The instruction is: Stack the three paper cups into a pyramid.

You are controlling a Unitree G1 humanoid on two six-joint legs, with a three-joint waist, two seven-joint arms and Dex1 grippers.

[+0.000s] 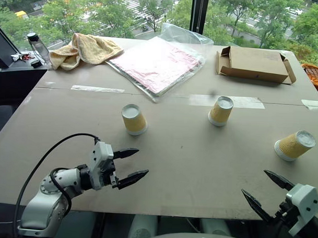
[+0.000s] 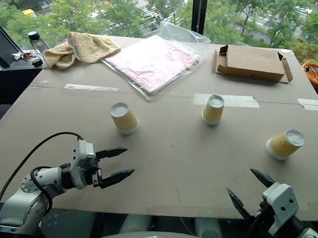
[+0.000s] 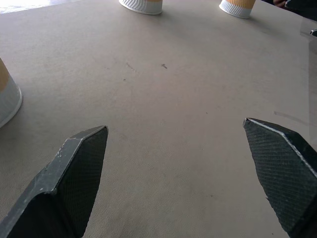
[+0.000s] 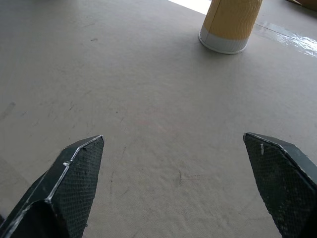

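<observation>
Three tan ribbed paper cups stand apart, upside down, on the grey table. One stands left of centre, one in the middle, and one at the right. My left gripper is open over the near left of the table, a short way in front of the left cup, with nothing between its fingers. My right gripper is open at the near right edge, in front of the right cup, also empty. The left wrist view catches the left cup's rim. A cup stands far ahead in the right wrist view.
At the back of the table lie a flat cardboard box, pink sheets in a clear plastic bag and a yellow towel. A bottle stands at the far left and an orange basket at the far right. Tape strips cross the table's middle.
</observation>
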